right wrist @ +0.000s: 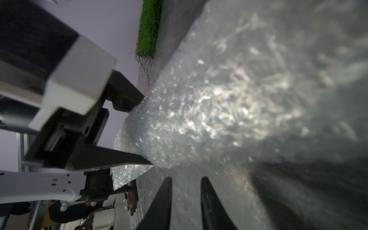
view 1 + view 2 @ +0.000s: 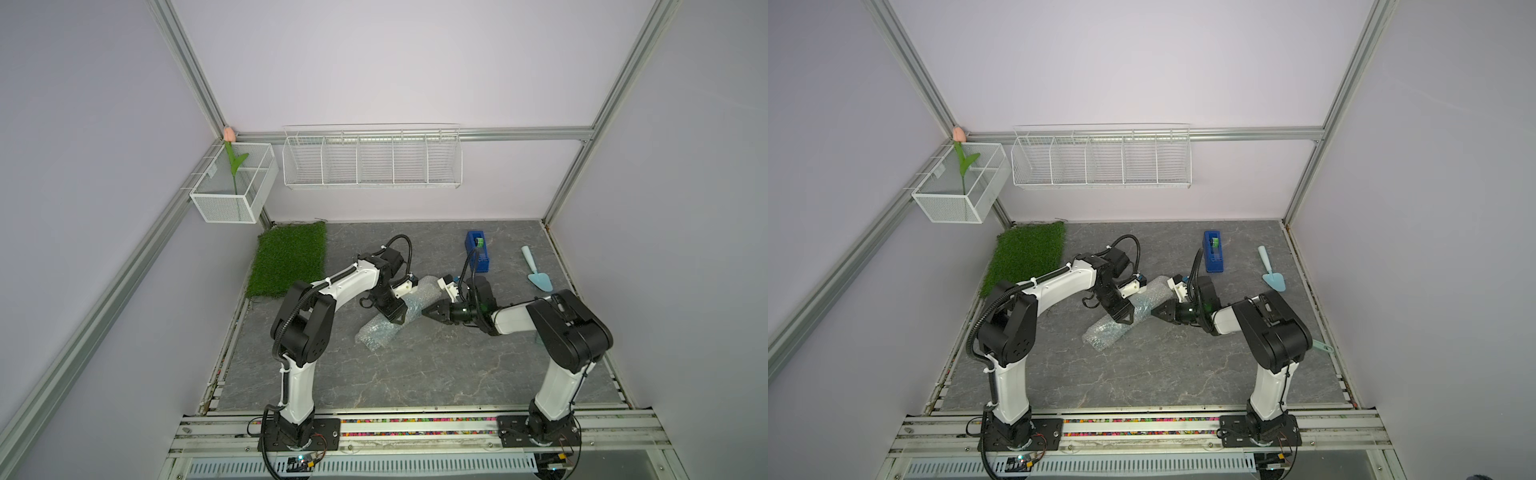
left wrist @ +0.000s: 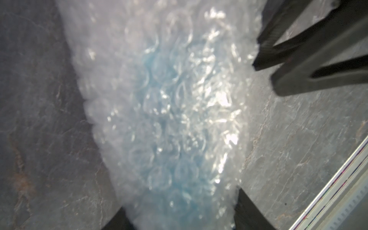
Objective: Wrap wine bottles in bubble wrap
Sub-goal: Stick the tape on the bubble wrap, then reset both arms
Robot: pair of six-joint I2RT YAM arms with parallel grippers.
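The bubble wrap (image 2: 374, 332) (image 2: 1105, 332) lies rolled into a long tube, diagonal on the grey table in both top views. Through its layers the wine bottle (image 3: 157, 111) shows only as a blurred blue patch; cap and label are hidden. My left gripper (image 2: 396, 319) (image 2: 1125, 318) (image 3: 181, 215) comes down on the tube's middle, a finger pressed against each side, shut on it. My right gripper (image 2: 424, 311) (image 2: 1154, 311) (image 1: 186, 179) sits low beside the tube's right side, fingers a little apart with bare table between them.
A green grass mat (image 2: 289, 257) covers the back left corner. A blue tape dispenser (image 2: 478, 251) and a pale blue trowel (image 2: 538, 272) lie at the back right. White wire baskets (image 2: 372, 160) hang on the back wall. A metal rail (image 2: 415, 424) runs along the front.
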